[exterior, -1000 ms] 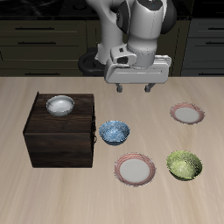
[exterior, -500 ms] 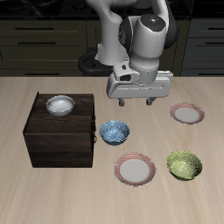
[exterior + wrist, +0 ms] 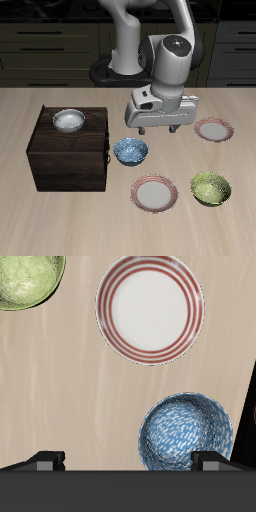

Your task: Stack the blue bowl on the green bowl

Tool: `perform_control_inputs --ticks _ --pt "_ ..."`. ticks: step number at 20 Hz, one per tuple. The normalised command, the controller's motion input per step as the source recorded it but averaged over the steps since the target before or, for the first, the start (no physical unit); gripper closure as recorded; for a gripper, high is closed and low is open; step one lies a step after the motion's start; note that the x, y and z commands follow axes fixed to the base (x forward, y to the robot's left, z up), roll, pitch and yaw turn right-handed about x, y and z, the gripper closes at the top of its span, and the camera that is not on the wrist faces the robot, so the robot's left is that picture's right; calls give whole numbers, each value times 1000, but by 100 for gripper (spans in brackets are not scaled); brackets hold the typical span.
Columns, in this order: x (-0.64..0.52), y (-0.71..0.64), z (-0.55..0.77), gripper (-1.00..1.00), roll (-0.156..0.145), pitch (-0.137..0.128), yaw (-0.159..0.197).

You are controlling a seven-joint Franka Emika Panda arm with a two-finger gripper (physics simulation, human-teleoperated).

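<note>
The blue bowl point(image 3: 130, 151) with its speckled blue-and-white glaze sits on the table beside the dark wooden box; in the wrist view the blue bowl point(image 3: 187, 433) lies close to one fingertip. The green bowl point(image 3: 210, 188), olive and mottled, rests near the table's front edge, and part of the green bowl point(image 3: 28, 278) shows in the wrist view. My gripper point(image 3: 152, 131) hangs open a little above the table, just behind the blue bowl and slightly to its side, with nothing between its fingers point(image 3: 46, 460).
A dark wooden box point(image 3: 68, 150) carries a plain white bowl point(image 3: 68, 121) on top. One pink-rimmed plate point(image 3: 153, 193) lies between the two bowls near the front. A second plate point(image 3: 213, 129) sits farther back, beside the gripper.
The gripper has come down and moved forward toward the blue bowl. Both bowls and the plates have stayed in place.
</note>
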Motion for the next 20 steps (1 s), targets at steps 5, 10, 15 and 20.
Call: perform_control_inputs --ticks 5,10,15,20 --pt "-26 -107 -265 -100 -13 -23 -4" --pt "-32 -71 -289 -100 -15 -3 -3" --pt "-50 -64 -166 -100 -21 -6 3" --pt "-146 -49 -93 -100 -6 -24 -23"
